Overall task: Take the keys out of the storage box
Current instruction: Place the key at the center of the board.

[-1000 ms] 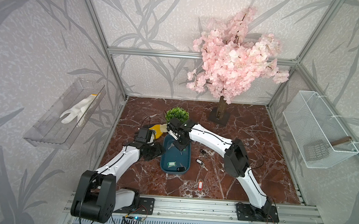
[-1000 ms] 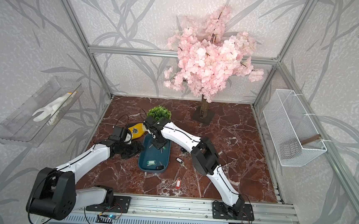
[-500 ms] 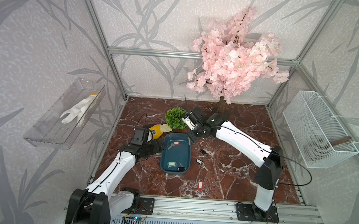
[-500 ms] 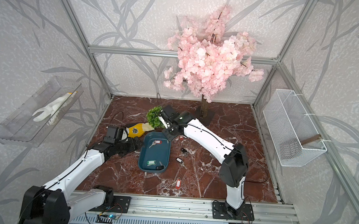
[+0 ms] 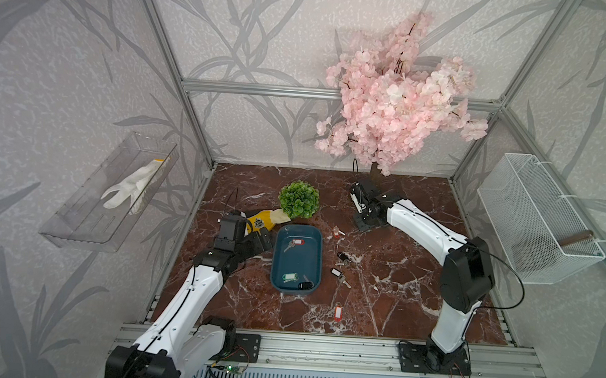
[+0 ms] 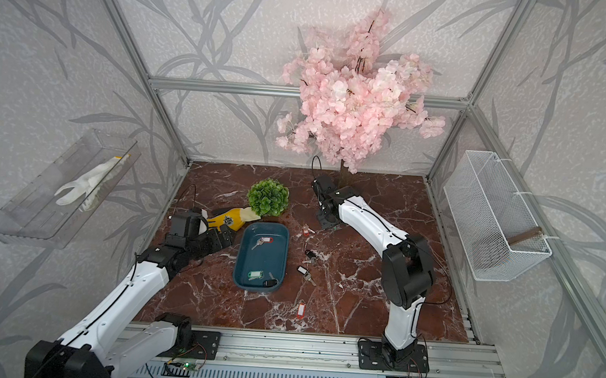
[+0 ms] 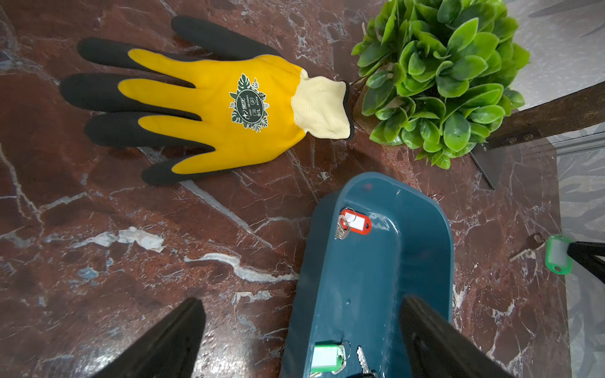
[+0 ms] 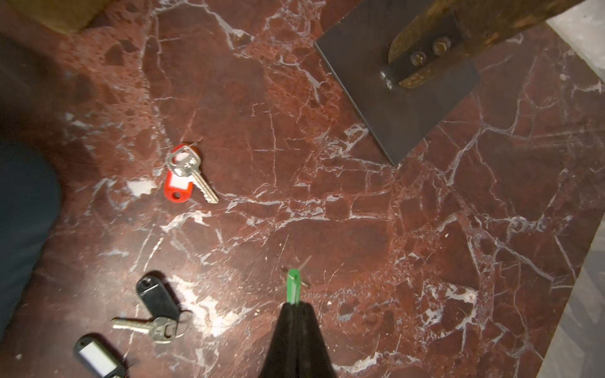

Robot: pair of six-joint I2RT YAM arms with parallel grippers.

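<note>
The teal storage box (image 5: 298,260) (image 6: 262,258) (image 7: 360,288) lies mid-table. Inside it lie keys: a red-tagged one (image 5: 296,242) (image 7: 355,224) at the far end, a green-tagged one (image 5: 290,277) (image 7: 327,358) and a black-tagged one (image 5: 305,285) at the near end. My left gripper (image 5: 261,238) (image 7: 302,314) is open, its jaws raised to the left of the box. My right gripper (image 5: 359,225) (image 8: 296,304) is shut on a green-tagged key (image 8: 293,288) (image 7: 556,253), low over the table, back right of the box.
More keys lie on the marble right of the box: a red tag (image 5: 337,232) (image 8: 178,183), black tags (image 5: 342,256) (image 8: 157,297), and a red tag (image 5: 337,312) nearer the front. A yellow glove (image 5: 261,221) and green plant (image 5: 299,200) sit behind the box; the tree's base plate (image 8: 399,88) stands at the back, just right of centre.
My right arm has swung from over the box to the back right, carrying the green-tagged key. My left gripper's jaws have opened wider beside the box.
</note>
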